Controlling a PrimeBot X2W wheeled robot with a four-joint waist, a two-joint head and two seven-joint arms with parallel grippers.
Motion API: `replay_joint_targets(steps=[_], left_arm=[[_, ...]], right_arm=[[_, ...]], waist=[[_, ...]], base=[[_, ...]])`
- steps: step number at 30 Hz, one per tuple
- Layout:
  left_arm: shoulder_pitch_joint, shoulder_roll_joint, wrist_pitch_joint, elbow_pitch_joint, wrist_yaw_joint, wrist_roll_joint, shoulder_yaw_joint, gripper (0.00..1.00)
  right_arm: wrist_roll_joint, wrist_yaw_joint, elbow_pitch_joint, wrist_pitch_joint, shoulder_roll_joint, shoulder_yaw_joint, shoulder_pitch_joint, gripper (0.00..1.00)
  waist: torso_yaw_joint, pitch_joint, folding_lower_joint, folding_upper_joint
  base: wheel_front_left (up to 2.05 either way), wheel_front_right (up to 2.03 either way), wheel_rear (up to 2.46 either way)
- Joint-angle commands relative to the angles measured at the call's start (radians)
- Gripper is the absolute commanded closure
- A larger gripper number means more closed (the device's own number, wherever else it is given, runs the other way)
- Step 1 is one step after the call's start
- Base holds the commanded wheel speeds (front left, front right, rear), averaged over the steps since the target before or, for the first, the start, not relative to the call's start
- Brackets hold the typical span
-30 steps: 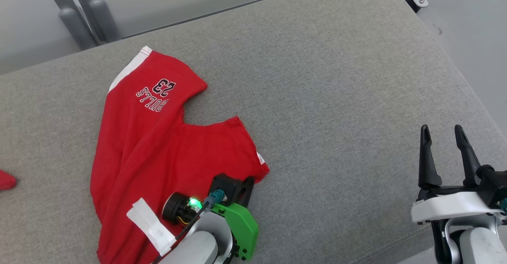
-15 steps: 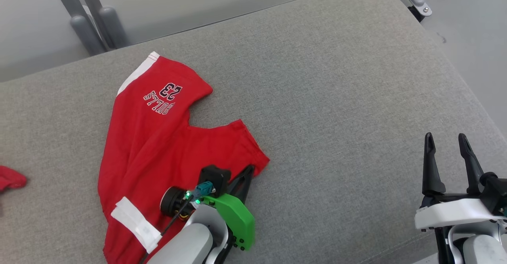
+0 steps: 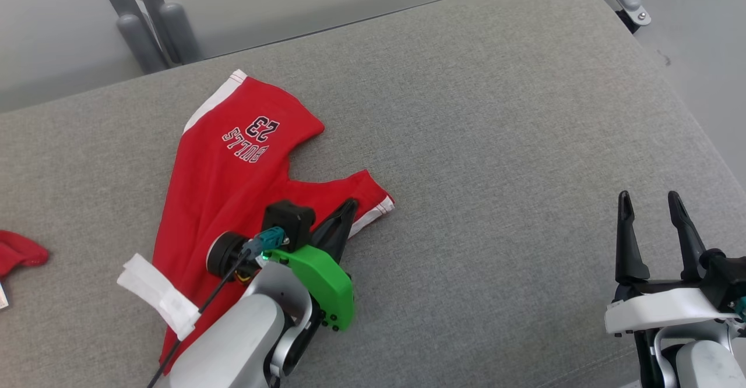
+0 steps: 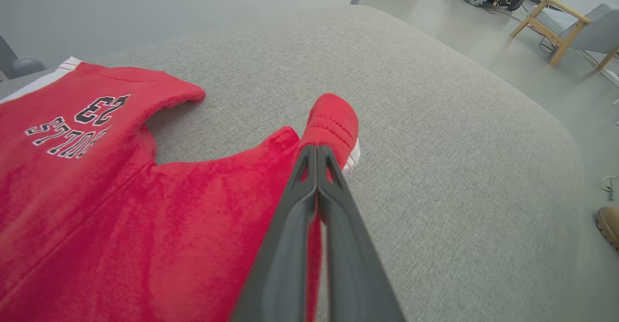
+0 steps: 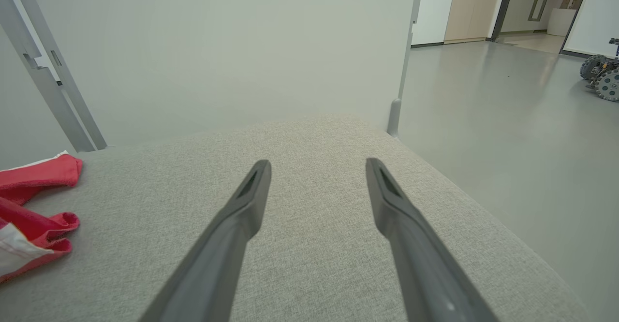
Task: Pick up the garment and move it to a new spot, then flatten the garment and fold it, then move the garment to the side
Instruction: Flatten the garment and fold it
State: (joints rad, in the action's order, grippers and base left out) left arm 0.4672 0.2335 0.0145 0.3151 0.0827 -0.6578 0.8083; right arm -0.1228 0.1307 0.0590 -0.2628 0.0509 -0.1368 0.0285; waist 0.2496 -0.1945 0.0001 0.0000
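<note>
Garment [image 3: 227, 178], red with white trim, is spread on the left part of the grey cushion [image 3: 495, 114]. One leg hem is pinched between the closed fingers of the left gripper [image 3: 348, 206]. The right gripper [image 3: 648, 197] is seen open, well apart to the right.

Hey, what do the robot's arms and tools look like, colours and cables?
Both tools have two long, dark, tapered fingers. The left tool sits on a pale grey forearm carrying a bright green bracket, a teal connector, a black cable and white tape. The right tool has a white wrist housing.
</note>
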Motion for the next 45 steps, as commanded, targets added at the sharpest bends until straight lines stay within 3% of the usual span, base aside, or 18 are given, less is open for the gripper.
replay_joint_targets(steps=[1,12,17,21,32,34,35,39,45], left_arm=[[0.03,0.006,-0.014,-0.016,-0.009,0.009,0.001,1.0],[-0.041,0.08,-0.162,-0.233,-0.064,-0.062,0.057,1.0],[-0.05,0.092,-0.216,-0.297,-0.058,-0.074,0.078,1.0],[-0.014,0.062,-0.228,-0.239,-0.072,-0.092,0.076,1.0],[0.113,-0.018,-0.166,0.088,-0.129,-0.047,0.096,1.0],[0.115,-0.027,-0.149,0.122,-0.138,-0.043,0.102,0.58],[0.113,-0.032,-0.147,0.147,-0.143,-0.042,0.108,0.0],[0.112,-0.048,-0.075,0.195,-0.129,-0.023,0.102,0.0],[0.041,-0.053,0.178,0.173,-0.028,-0.011,0.008,0.0]], right_arm=[[-0.005,0.0,0.001,-0.003,0.0,0.005,0.01,0.0],[-0.011,0.0,0.003,-0.003,0.0,-0.028,-0.007,0.0],[-0.018,0.0,0.005,-0.003,0.0,-0.023,0.008,0.0],[-0.019,0.0,0.007,-0.003,0.0,-0.015,0.022,0.0],[-0.024,0.0,0.019,-0.003,0.0,-0.006,0.028,0.0],[-0.024,0.0,0.022,-0.003,0.0,-0.011,0.022,0.0],[-0.023,0.0,0.023,-0.003,0.0,-0.014,0.019,0.0],[-0.014,0.0,0.024,-0.003,0.0,-0.023,0.01,0.0],[0.019,0.0,-0.002,-0.003,0.007,-0.034,-0.01,0.0]], waist=[[0.013,-0.009,-0.0001,0.0],[0.046,-0.015,-0.0001,0.0],[0.045,-0.027,-0.0001,0.0],[0.044,-0.04,-0.0001,0.0],[0.069,-0.051,-0.0001,0.0],[0.068,-0.048,-0.0001,0.0],[0.066,-0.045,-0.0001,0.0],[0.046,-0.028,-0.0001,0.0],[-0.019,0.024,-0.0001,0.0]], base=[[0.0,0.0,0.0],[0.0,0.0,0.0],[0.0,0.0,0.0],[0.0,0.0,0.0],[0.0,0.0,0.0],[0.0,0.0,0.0],[0.0,0.0,0.0],[0.0,0.0,0.0],[0.0,0.0,0.0]])
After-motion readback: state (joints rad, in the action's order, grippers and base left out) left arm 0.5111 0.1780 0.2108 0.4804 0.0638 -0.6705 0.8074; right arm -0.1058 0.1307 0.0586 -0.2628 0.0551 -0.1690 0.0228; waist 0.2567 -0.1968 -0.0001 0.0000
